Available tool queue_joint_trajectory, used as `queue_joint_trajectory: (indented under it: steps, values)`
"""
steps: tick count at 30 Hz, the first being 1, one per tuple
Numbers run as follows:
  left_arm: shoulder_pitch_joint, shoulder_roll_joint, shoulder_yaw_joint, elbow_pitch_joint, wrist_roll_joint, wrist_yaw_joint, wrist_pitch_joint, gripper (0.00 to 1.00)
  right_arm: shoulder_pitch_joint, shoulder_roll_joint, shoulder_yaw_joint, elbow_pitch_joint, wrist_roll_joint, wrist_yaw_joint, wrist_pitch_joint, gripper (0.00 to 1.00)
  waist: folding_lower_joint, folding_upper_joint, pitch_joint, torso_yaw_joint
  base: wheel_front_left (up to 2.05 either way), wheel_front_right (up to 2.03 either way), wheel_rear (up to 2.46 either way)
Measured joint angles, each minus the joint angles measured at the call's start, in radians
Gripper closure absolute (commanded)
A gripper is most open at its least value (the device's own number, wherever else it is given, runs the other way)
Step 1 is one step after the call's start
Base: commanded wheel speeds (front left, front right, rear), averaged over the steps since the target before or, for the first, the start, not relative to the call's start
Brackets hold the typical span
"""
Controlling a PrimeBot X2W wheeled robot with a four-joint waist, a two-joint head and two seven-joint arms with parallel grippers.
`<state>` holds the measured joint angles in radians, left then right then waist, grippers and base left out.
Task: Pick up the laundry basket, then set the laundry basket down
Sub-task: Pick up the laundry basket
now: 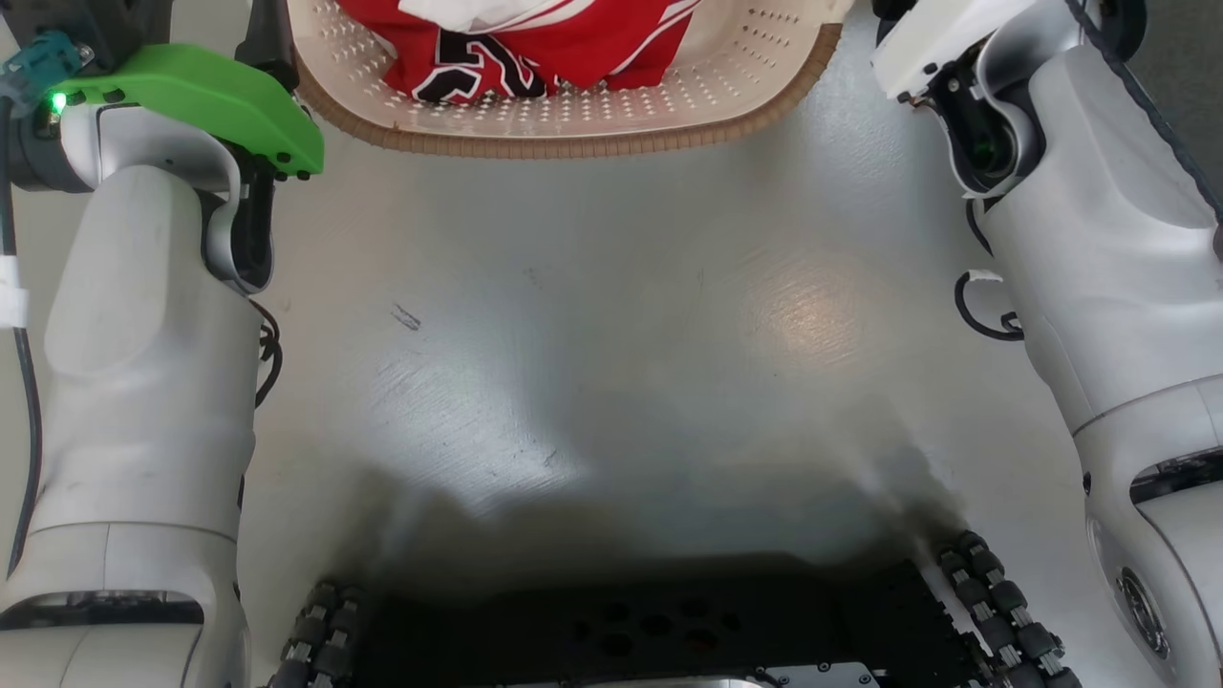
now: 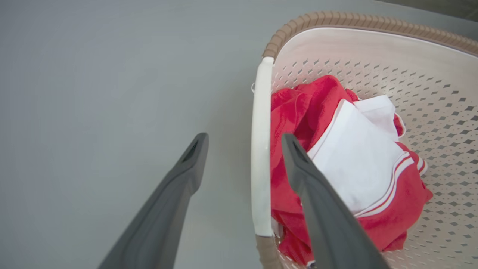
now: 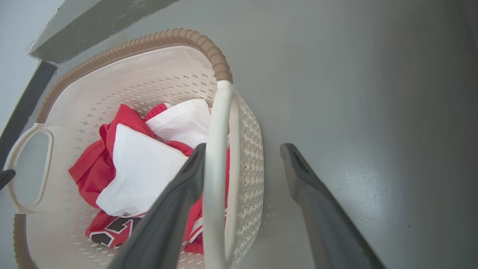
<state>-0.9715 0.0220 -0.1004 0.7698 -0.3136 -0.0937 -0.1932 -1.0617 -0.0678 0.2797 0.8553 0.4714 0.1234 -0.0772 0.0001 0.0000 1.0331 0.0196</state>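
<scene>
Left pincer (image 2: 243, 139): fingers spread wide, holding nothing. It straddles the white loop handle (image 2: 260, 149) of the laundry basket (image 2: 336, 18). One finger is outside, over the grey floor (image 2: 93, 93). The other is inside, above a red and white garment (image 2: 358, 157).

Right pincer (image 3: 243, 147): also wide and holding nothing. It straddles the opposite handle (image 3: 216, 168). The inner finger lies close against the loop, and the outer finger is well apart from it, over the floor (image 3: 373, 112).

Laundry basket (image 3: 149, 41): cream, perforated, with a brown woven-look rim. It holds the garment (image 3: 142, 168), which bears black lettering.

Head view: the basket (image 1: 573, 143) lies at the top edge, between the left forearm (image 1: 143, 382) and the right forearm (image 1: 1099, 239). Grey floor (image 1: 611, 334) separates it from the robot's dark base (image 1: 650, 631). The basket rests on the floor.
</scene>
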Motion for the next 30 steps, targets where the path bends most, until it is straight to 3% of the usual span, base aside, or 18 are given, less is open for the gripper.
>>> queue_joint_trajectory:
  steps: [24, 27, 28, 29, 30]
  values:
    - [-0.112, -0.007, -0.053, 0.155, -0.043, -0.027, 0.025, 0.00, -0.079, -0.004, 0.133, 0.108, 0.123, 0.000, 0.017, 0.00, 0.0000, 0.0000, 0.053, 0.036, 0.00, 0.00, 0.00]
    - [-0.122, -0.007, -0.057, 0.167, -0.050, -0.029, 0.025, 0.00, -0.087, -0.004, 0.146, 0.114, 0.135, 0.000, 0.016, 0.16, 0.0000, 0.0000, 0.053, 0.037, 0.00, 0.00, 0.00]
    - [-0.125, -0.007, -0.058, 0.171, -0.050, -0.029, 0.025, 0.07, -0.088, -0.004, 0.151, 0.116, 0.140, 0.000, 0.016, 0.31, -0.0001, 0.0000, 0.053, 0.037, 0.00, 0.00, 0.00]
    - [-0.128, -0.007, -0.059, 0.176, -0.050, -0.030, 0.025, 0.25, -0.090, -0.004, 0.155, 0.119, 0.145, 0.000, 0.014, 0.45, 0.0000, 0.0000, 0.053, 0.036, 0.00, 0.00, 0.00]
    - [-0.132, -0.007, -0.062, 0.179, -0.051, -0.030, 0.024, 0.55, -0.092, -0.004, 0.158, 0.123, 0.148, 0.000, 0.011, 0.55, 0.0000, 0.0000, 0.053, 0.036, 0.00, 0.00, 0.00]
